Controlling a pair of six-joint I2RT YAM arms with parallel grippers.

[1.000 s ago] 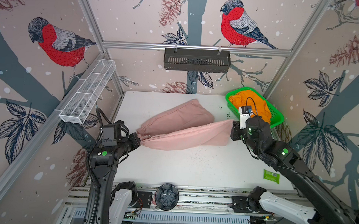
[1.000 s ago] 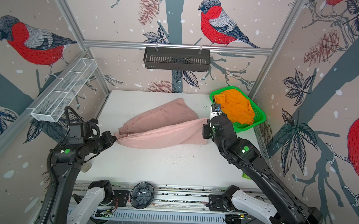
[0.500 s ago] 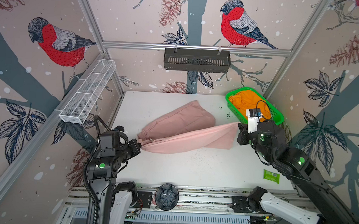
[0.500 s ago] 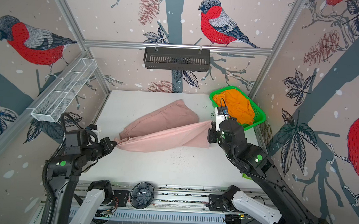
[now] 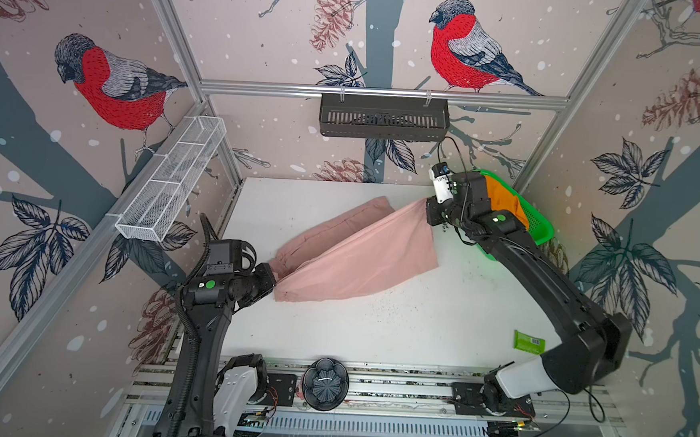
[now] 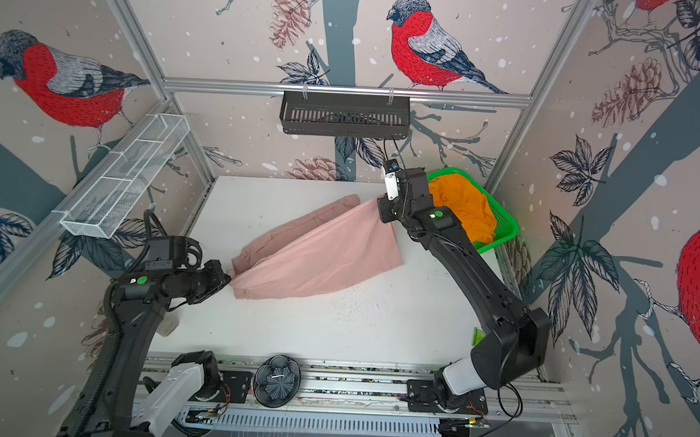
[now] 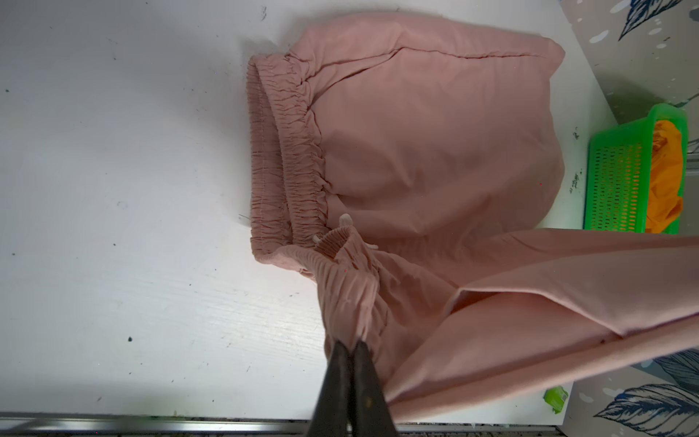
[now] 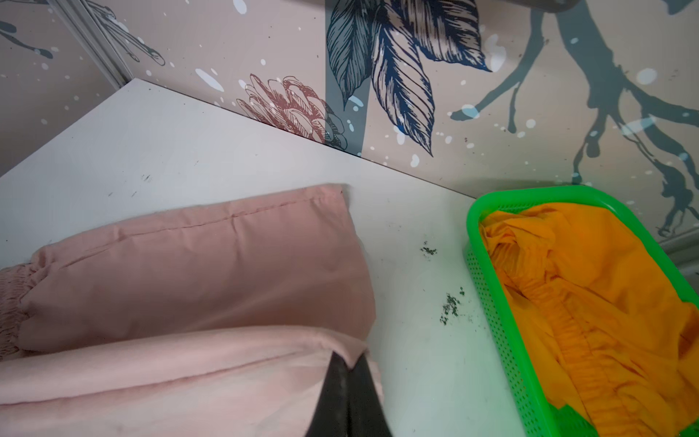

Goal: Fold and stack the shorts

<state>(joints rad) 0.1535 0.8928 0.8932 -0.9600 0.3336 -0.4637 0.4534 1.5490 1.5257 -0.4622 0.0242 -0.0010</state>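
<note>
- Nearest me, at the lower left of a top view, my left fingers (image 7: 334, 378) are pressed together on a bunch of the gathered waistband of the pink shorts (image 5: 358, 257). In the left wrist view the elastic puckers right at their tips.
- From that pinch the pink shorts run across the middle of the white worktop (image 5: 374, 333), long axis from lower left to upper right. One leg is lifted and stretched into a taut sheet. I cannot tell whether its lower edge touches the surface.
- Just behind it, toward the upper left, the other leg lies flat on the worktop along nearly the same axis.
- At the far end my right fingers (image 8: 336, 393) are clamped on the hem corner of the lifted leg, raised above the worktop.
- I judge the fold turns on this: the flat leg lies on the far side of the stretched one, so both ends would go away from me together. The left arm is nearer the waistband, the right nearer the hems.
- Farthest, at the upper right, the orange shorts (image 5: 505, 200) sit bunched in the green basket (image 5: 545, 231), not yet folded, partly hidden by the right arm.
</note>
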